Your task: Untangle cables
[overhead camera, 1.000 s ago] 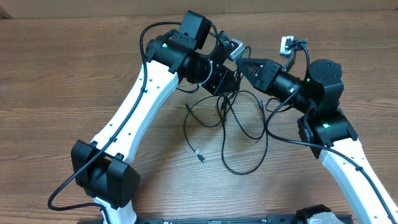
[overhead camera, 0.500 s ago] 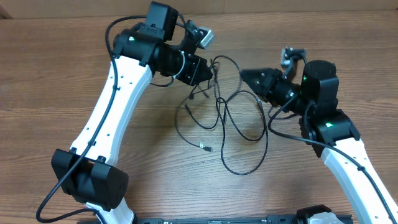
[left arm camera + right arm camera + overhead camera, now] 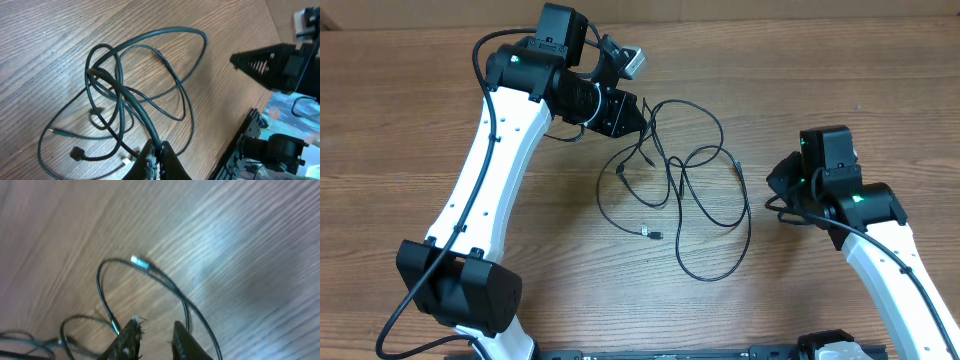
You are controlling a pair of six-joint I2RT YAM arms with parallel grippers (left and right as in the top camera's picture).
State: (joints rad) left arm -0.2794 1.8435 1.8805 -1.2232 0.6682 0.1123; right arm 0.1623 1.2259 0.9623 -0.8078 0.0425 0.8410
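Overhead: the left gripper is pinching one strand at the far-left edge of the cables. These are lying as loose crossed loops mid-table, and the pinch is probably anchoring that strand for pulling. The right gripper is hanging just right of the loops, apart from them.
Left wrist: the fingers are clamping a cord rising from the tangle.
Right wrist: the jaws are standing narrowly parted and empty, and a plug end is lying beyond them.
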